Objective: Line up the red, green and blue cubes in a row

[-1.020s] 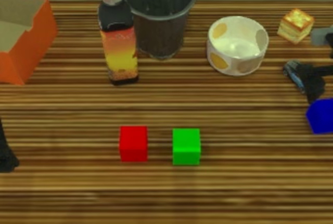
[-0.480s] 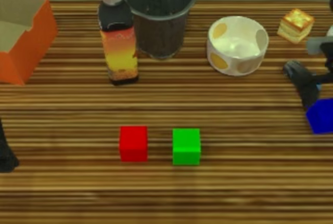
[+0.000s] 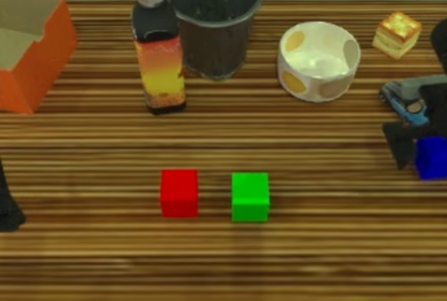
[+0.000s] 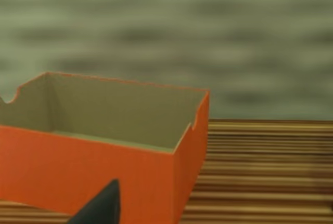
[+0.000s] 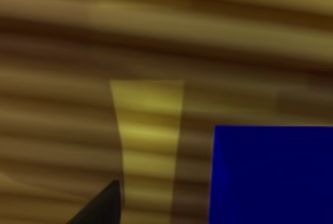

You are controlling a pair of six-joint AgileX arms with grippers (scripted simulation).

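Note:
The red cube (image 3: 179,192) and the green cube (image 3: 250,196) sit side by side near the table's middle front, a small gap between them. The blue cube (image 3: 431,158) rests at the right edge, apart from them. My right gripper (image 3: 426,149) is open and low around the blue cube; one dark finger (image 3: 399,146) stands just left of it with a gap. In the right wrist view that fingertip (image 5: 104,206) is apart from the blue cube (image 5: 270,174). My left gripper (image 3: 7,209) is parked at the left edge, open.
An orange open box (image 3: 31,46) is at the back left, also seen as the orange box (image 4: 104,146). A sauce bottle (image 3: 159,49), a dark cup (image 3: 213,21) and a white bowl (image 3: 319,60) stand along the back. A cake block (image 3: 397,33) and a blue toy car (image 3: 405,100) sit behind the right gripper.
My right gripper has swung and dropped around the blue cube, its finger now left of it; the toy car shows again. The cubes and left arm have not moved.

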